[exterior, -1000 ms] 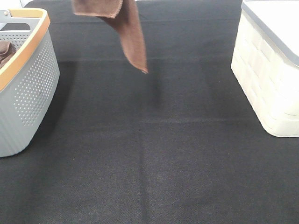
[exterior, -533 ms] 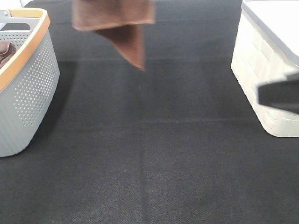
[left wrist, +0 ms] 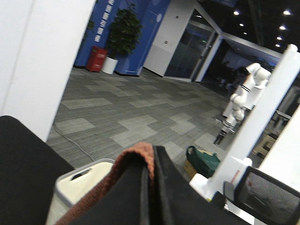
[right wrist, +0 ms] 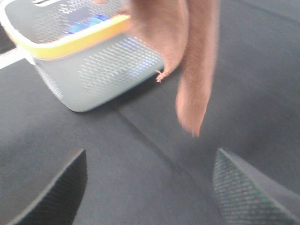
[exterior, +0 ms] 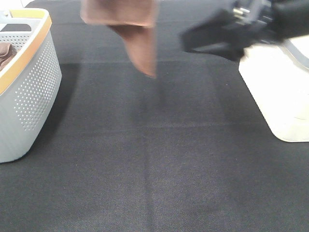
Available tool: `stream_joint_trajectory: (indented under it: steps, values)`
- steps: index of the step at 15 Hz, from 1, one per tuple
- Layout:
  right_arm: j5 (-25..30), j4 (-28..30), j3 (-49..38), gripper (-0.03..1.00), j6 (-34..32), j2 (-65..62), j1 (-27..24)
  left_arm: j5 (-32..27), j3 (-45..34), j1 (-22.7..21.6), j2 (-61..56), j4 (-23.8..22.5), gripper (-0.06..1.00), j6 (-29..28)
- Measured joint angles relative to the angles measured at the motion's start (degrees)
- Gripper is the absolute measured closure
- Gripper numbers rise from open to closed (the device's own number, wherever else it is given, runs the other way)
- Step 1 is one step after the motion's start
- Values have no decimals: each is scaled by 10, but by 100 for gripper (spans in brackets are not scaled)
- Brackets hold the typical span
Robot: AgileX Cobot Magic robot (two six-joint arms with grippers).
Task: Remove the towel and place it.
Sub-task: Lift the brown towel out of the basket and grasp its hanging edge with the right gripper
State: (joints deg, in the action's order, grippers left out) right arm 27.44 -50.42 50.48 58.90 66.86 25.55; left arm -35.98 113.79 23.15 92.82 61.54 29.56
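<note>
Exterior high view: the towel [exterior: 131, 26] hangs in the air over the far middle of the desk [exterior: 154, 169], well right of the grey basket [exterior: 29, 92] and out of it. Its long axis runs vertically. The upper part is bunched wide and it tapers to a single corner that points down at the desk, slightly to the right. In the right wrist view that corner appears to hang clear of the surface.

The left gripper [left wrist: 152, 161] is clamped on the top fold of the cloth and carries all of it. The right gripper [right wrist: 150, 154] is spread wide with nothing between its fingers. It is blurred in the high view, in front of the white bin [exterior: 275, 101], and is aimed at the towel.

The removal looks done and the placing is in hand. The next move probably needs the right gripper to take the free hanging edge near the low corner, so that both can spread the cloth flat and lower it.
</note>
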Motion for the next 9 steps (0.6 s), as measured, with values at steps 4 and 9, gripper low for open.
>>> stream_joint_trajectory:
  steps: [4, 9]
  values:
    - [-14, -6, 52, 26, 5, 67, 33, 16, 0, 29, 0, -14, 94, 0]
    - [-41, -26, 55, 28, 5, 100, 33, 16, 0, 29, 0, -10, 94, 0]
